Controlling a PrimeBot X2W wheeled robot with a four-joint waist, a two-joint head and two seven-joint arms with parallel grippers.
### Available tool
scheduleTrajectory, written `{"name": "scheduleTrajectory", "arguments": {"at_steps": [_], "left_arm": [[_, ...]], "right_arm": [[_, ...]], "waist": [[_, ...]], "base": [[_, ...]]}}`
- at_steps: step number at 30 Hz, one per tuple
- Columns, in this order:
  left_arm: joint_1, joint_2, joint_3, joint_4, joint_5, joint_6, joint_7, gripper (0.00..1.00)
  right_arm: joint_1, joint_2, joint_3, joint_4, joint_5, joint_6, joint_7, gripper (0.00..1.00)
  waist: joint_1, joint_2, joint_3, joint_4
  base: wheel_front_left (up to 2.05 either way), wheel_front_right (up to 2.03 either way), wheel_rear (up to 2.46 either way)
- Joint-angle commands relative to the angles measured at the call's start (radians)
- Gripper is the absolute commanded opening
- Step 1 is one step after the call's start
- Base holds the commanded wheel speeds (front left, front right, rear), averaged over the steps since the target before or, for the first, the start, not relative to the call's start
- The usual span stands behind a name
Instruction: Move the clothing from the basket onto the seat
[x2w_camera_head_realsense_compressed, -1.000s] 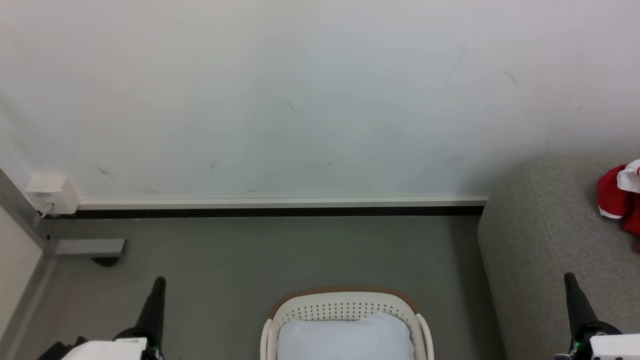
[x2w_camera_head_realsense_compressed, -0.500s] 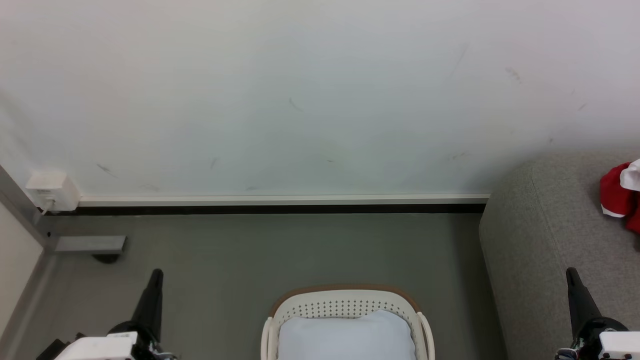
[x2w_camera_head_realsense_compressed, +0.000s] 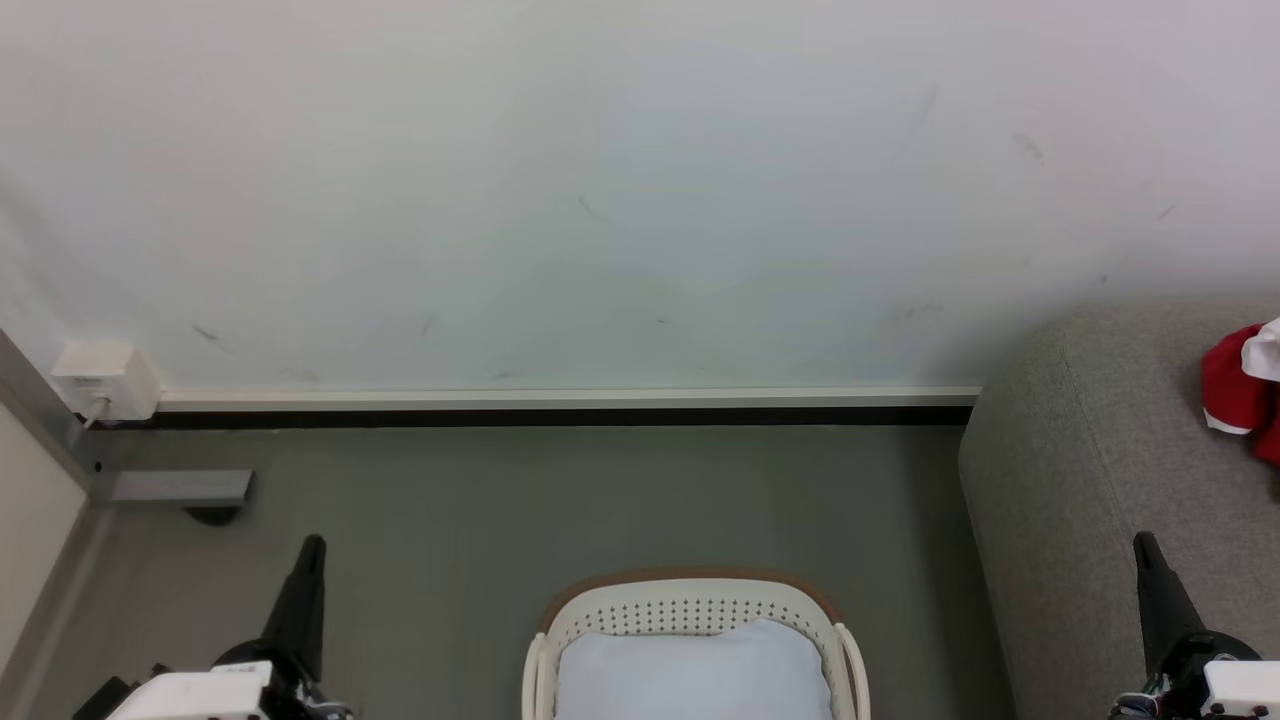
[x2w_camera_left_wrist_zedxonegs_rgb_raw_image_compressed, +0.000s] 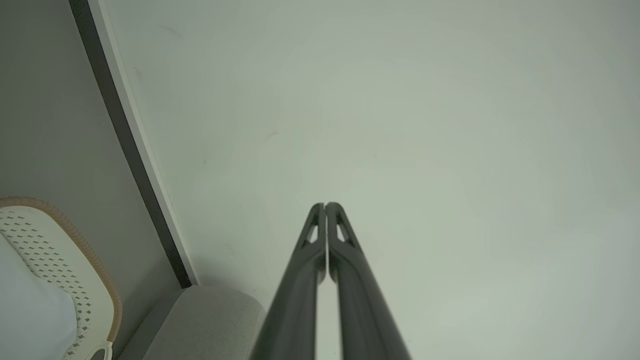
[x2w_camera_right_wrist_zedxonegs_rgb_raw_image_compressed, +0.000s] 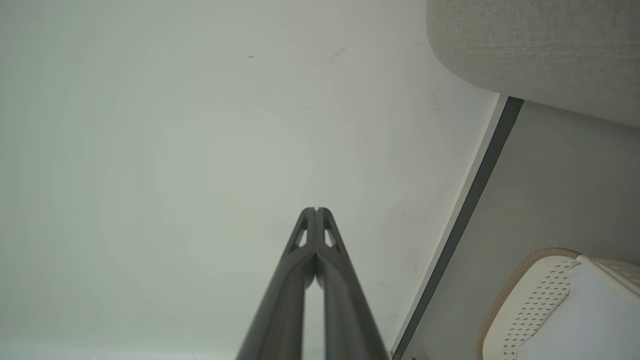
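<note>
Red fabric with white trim, the clothing (x2w_camera_head_realsense_compressed: 1240, 395), lies bunched on the seat (x2w_camera_head_realsense_compressed: 1080, 460) at the head view's right edge. It is cropped there, so possibly more than one piece. Left of the seat and apart from it, the basket (x2w_camera_head_realsense_compressed: 690, 598) stands on the grey floor (x2w_camera_head_realsense_compressed: 560, 500), with a pale blue-white pad (x2w_camera_head_realsense_compressed: 690, 675) inside. The left gripper (x2w_camera_left_wrist_zedxonegs_rgb_raw_image_compressed: 325, 206) has its fingers pressed together, empty, above the floor left of the basket. The right gripper (x2w_camera_right_wrist_zedxonegs_rgb_raw_image_compressed: 316, 210) is likewise pressed together, empty, over the seat's near part. Both point toward the white wall (x2w_camera_head_realsense_compressed: 600, 200).
</note>
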Motion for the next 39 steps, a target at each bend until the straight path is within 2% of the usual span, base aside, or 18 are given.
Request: {"name": "scheduleTrajectory", "arguments": {"at_steps": [1,39], "left_arm": [[-0.010,0.002,0.002,-0.003,-0.013,-0.007,0.005,0.00],[-0.009,0.002,0.002,-0.003,-0.013,-0.007,0.004,0.00]], "right_arm": [[-0.013,-0.008,-0.004,-0.006,0.001,-0.002,0.003,0.00],[-0.013,-0.008,-0.004,-0.006,0.001,-0.002,0.003,0.00]], "waist": [[-0.0001,0.0000,0.000,0.000],[-0.0001,0.0000,0.000,0.000]], "base": [[0.00,0.00,0.00],[0.00,0.00,0.00]]}}
